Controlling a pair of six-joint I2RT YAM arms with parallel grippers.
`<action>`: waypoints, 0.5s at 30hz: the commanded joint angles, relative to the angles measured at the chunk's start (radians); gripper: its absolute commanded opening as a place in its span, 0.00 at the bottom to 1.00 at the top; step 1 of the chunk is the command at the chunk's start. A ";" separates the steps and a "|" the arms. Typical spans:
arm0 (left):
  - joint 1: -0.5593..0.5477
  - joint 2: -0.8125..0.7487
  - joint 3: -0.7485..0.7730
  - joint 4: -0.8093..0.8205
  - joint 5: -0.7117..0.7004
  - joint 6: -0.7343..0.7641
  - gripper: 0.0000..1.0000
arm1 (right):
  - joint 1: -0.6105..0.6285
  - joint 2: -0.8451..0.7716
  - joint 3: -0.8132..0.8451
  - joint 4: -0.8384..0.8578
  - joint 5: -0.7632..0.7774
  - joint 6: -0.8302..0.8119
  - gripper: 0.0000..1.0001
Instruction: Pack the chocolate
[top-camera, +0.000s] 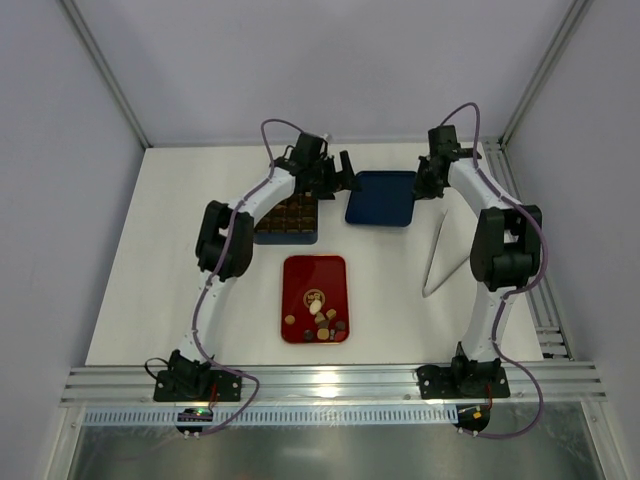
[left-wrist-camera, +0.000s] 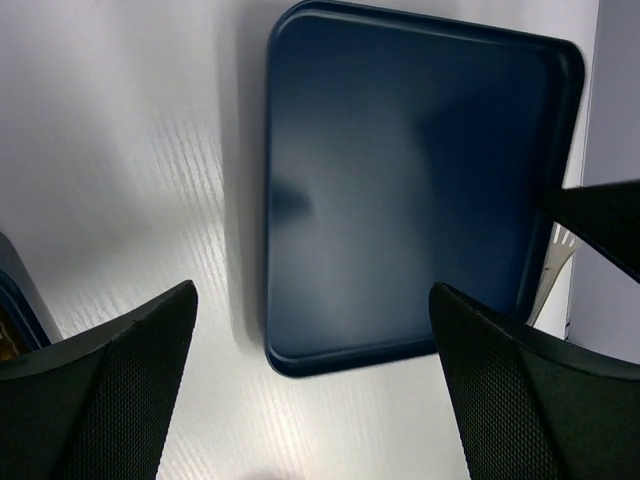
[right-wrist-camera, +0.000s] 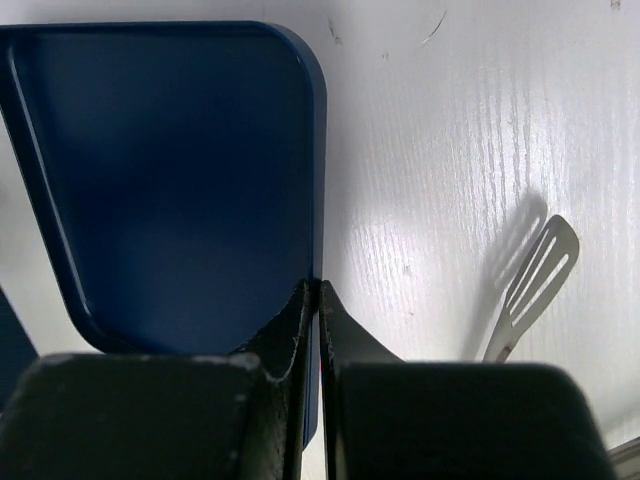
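Several chocolates (top-camera: 320, 322), brown, tan and one cream-white, lie at the near end of the red tray (top-camera: 300, 275). The dark blue box with the brown grid insert (top-camera: 290, 218) sits beyond it, partly under my left arm. A flat blue lid (top-camera: 382, 197) lies to its right. My left gripper (top-camera: 345, 178) is open and empty over the table at the lid's left edge (left-wrist-camera: 410, 180), with its jaws wide (left-wrist-camera: 312, 380). My right gripper (top-camera: 425, 190) is shut on the lid's right rim (right-wrist-camera: 318, 290), with the lid (right-wrist-camera: 170, 170) to its left.
A white slotted spatula (top-camera: 437, 258) lies on the table right of the lid, and shows in the right wrist view (right-wrist-camera: 535, 285). White walls and frame posts enclose the table. A corner of the box (left-wrist-camera: 20, 290) shows at the left wrist view's left edge.
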 joint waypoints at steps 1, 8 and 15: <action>0.001 0.020 0.045 -0.001 0.010 -0.020 0.94 | -0.028 -0.087 -0.013 0.029 -0.088 0.003 0.04; 0.001 0.051 0.059 0.036 0.062 -0.068 0.94 | -0.048 -0.124 -0.062 0.060 -0.166 0.022 0.04; 0.000 0.048 0.024 0.131 0.166 -0.161 0.88 | -0.051 -0.138 -0.101 0.095 -0.241 0.048 0.04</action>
